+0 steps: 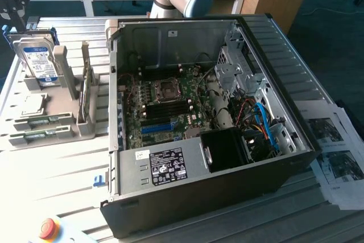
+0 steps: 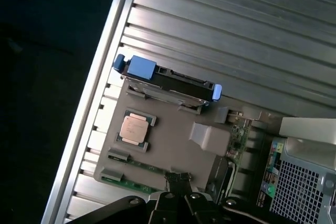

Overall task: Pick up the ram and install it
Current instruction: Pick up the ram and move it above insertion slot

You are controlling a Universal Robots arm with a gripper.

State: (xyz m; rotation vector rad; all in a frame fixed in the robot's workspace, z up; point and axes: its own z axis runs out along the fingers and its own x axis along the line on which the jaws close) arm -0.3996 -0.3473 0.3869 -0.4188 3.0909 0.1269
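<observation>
Two green ram sticks (image 1: pixel 41 121) (image 1: pixel 35 136) stand on edge in the front slots of a grey holder (image 1: pixel 68 112) at the exterior view's left, beside the open computer case (image 1: pixel 273 61). In the wrist view a ram stick (image 2: pixel 134 185) shows as a thin green strip close to my black fingertips. My gripper (image 2: pixel 178 179) hangs above the holder, shut, with nothing between its fingers. In the exterior view the gripper (image 1: pixel 14 9) is a dark shape high over the holder's far left corner. The motherboard (image 1: pixel 165 106) lies inside the case with its black slots showing.
A silver hard drive (image 1: pixel 37 61) with a blue-white label stands in the holder, and a CPU chip (image 1: pixel 33 104) lies in front of it. The table's edge (image 2: pixel 89 114) runs close to the holder. Printed sheets (image 1: pixel 335 152) lie at the exterior view's right. A red stop button (image 1: pixel 47 227) sits in front.
</observation>
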